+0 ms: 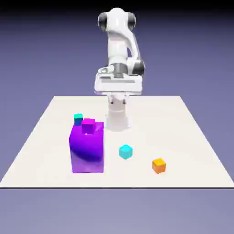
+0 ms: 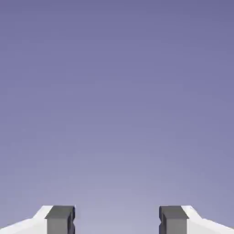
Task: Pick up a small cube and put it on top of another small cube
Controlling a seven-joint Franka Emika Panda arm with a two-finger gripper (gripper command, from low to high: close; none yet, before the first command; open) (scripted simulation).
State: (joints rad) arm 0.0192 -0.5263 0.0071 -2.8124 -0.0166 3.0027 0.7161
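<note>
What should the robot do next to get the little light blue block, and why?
Probably tip the tool down toward the table and move it over the light-cyan cube. The hand view shows only backdrop between wide-apart fingers, so it holds nothing and isn't aimed at any cube. The cube sits alone, near the orange cube.

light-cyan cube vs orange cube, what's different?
Colour: the light-cyan cube is bright cyan, the orange cube orange. Place: the light-cyan cube sits nearer the big purple block; the orange cube lies nearer the camera, toward the exterior view's right. Shared: similar small size, both on the table, untouched.
</note>
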